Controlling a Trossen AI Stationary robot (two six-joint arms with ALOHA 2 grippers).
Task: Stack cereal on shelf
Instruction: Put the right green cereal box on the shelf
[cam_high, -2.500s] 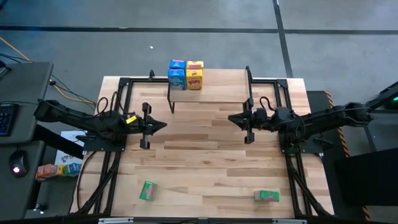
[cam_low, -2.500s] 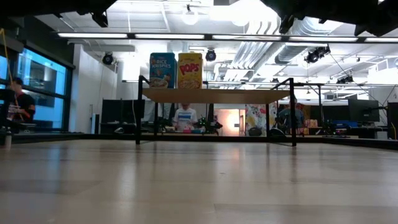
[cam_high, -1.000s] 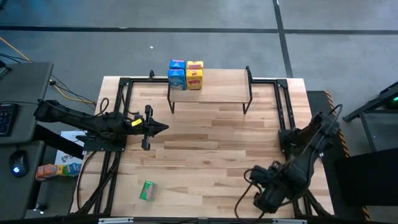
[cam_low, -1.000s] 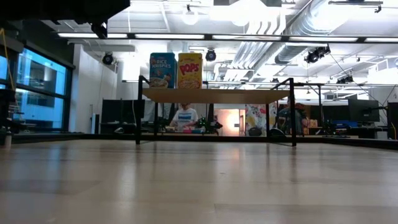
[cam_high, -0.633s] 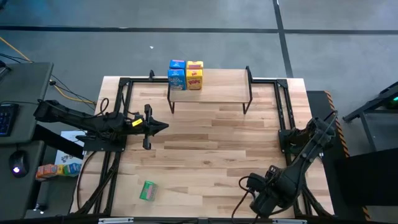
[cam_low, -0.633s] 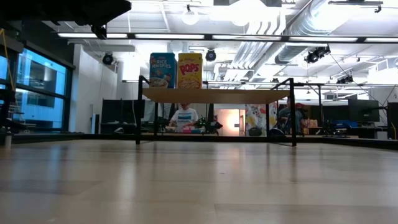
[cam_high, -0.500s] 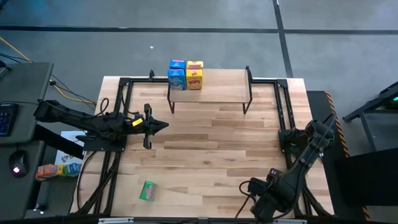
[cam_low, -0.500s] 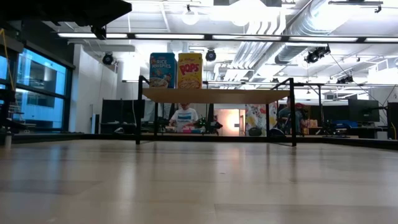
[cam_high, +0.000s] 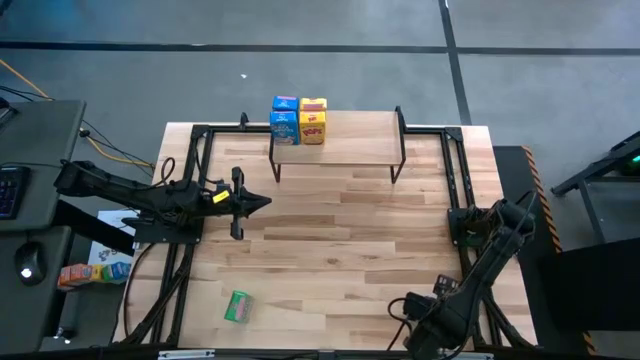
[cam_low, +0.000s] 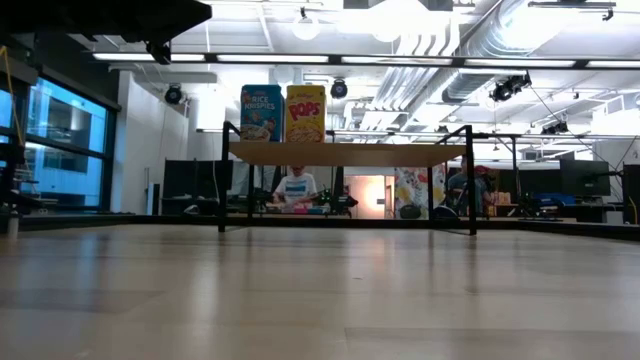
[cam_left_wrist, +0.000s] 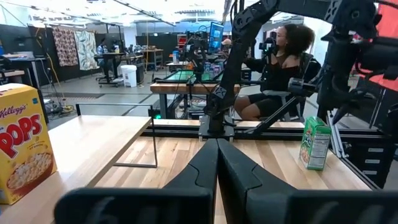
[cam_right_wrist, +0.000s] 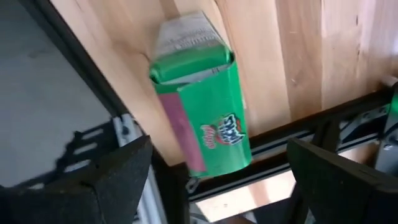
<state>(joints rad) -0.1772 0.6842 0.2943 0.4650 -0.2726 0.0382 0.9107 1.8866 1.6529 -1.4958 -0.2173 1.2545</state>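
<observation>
- On the shelf (cam_high: 350, 137), at the far edge of the bench (cam_high: 330, 240), a blue cereal box (cam_high: 285, 120) and a yellow cereal box (cam_high: 313, 121) stand upright, touching side by side at the shelf's left end
- In the low view the same pair stand on the light board, the blue box (cam_low: 261, 112) to the left of the yellow one (cam_low: 306, 113)
- A green cereal box (cam_high: 237, 307) stands on the bench near its front left corner, well apart from the shelf
- The left gripper (cam_high: 262, 203) hovers over the left middle of the bench with its jaws pressed together; its wrist view shows the two dark fingers (cam_left_wrist: 199, 171) meeting in a point
- That wrist view also shows the yellow box (cam_left_wrist: 23, 143) on the shelf board and the green box (cam_left_wrist: 315, 144) standing farther along the bench
- The right gripper (cam_high: 425, 335) reaches down at the front right corner of the bench
- Its wrist view shows its jaws spread wide, one finger (cam_right_wrist: 106, 186) on either side of a second green cereal box (cam_right_wrist: 202, 115) that stands at the bench edge; neither finger touches it
- A seated person (cam_left_wrist: 280, 68) shows beyond the bench in the left wrist view
</observation>
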